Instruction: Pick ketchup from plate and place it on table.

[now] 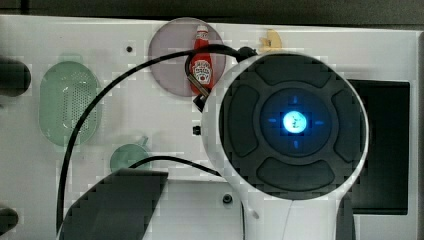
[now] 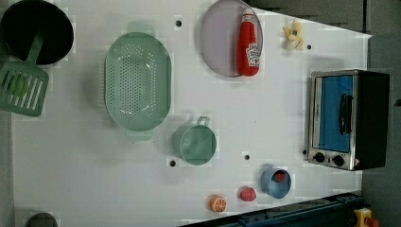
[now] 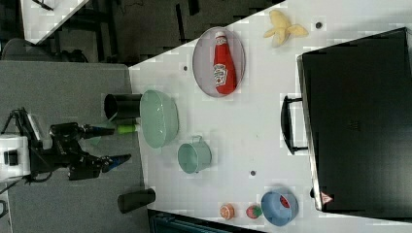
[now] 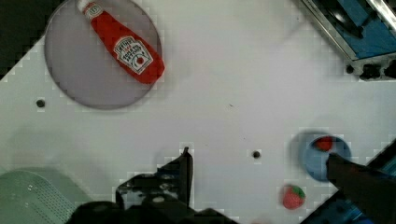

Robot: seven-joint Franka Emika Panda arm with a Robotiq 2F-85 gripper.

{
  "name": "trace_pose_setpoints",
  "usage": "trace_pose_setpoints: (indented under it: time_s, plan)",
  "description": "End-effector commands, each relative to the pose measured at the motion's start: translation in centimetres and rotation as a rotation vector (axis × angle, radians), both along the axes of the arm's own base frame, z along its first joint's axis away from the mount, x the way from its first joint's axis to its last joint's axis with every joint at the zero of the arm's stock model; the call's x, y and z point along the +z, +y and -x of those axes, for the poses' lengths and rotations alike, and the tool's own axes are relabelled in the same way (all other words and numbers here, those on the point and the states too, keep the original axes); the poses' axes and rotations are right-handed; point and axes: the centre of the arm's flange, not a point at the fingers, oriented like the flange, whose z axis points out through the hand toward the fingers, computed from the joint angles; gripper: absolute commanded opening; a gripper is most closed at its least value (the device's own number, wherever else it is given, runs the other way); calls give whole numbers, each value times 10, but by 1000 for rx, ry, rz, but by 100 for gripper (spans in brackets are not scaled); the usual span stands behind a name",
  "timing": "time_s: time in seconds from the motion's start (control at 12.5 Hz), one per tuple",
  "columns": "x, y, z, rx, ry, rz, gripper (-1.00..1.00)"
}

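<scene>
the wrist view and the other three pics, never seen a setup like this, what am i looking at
A single robot arm works over a white table. The big round shape with a blue light in the top view is the arm seen from above. The left and right views look on from off the arm. The wrist view comes from a camera on its hand. The gripper, seen in the right view, is open and holds nothing. A red ketchup bottle lies on a mauve plate. Nearby stand a green colander, a toaster oven and a blue bowl.

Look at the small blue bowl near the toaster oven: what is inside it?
In the left view, the blue bowl holds a small red item, possibly a toy fruit; its underside is hidden by the bowl's wall. A strawberry toy lies outside, beside it.
</scene>
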Motion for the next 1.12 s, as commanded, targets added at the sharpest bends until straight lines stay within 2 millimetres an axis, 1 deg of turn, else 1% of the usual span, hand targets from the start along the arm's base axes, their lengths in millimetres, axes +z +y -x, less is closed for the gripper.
trace_pose_setpoints:
  time_s: [0.08, 0.32, 0.56, 0.72, 1.12]
  plan:
    - [-71, 16, -35, 68, 110, -15, 100]
    - [-112, 28, -63, 152, 108, -27, 100]
    - [-161, 33, -89, 256, 114, -44, 100]
    - [-195, 33, -107, 359, 103, -56, 100]
    - [-274, 36, -147, 641, -6, -57, 100]
